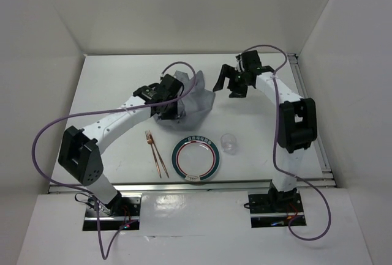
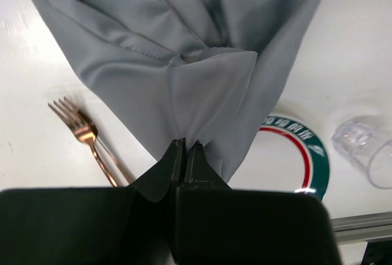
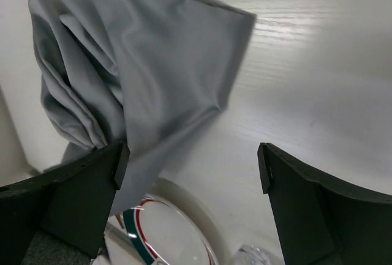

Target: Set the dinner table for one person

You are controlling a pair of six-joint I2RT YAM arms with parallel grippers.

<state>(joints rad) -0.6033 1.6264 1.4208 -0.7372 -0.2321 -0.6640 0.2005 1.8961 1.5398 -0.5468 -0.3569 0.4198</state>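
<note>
The left gripper (image 2: pixel 185 146) pinches a fold of the grey cloth (image 2: pixel 184 63), bunched on the dinner table (image 1: pixel 110 87) at twelve o'clock from the plate (image 1: pixel 195 158), probably to spread it; the right gripper (image 3: pixel 193 167) hovers spread wide at the cloth's three o'clock

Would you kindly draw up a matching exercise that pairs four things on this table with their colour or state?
Things:
1 grey cloth
2 fork
3 plate
4 cup

Descriptions:
A copper-coloured
B clear, right of the plate in the top view
C pinched by the left gripper
D white with a green and red rim

Pairs: 1-C, 2-A, 3-D, 4-B.
</note>
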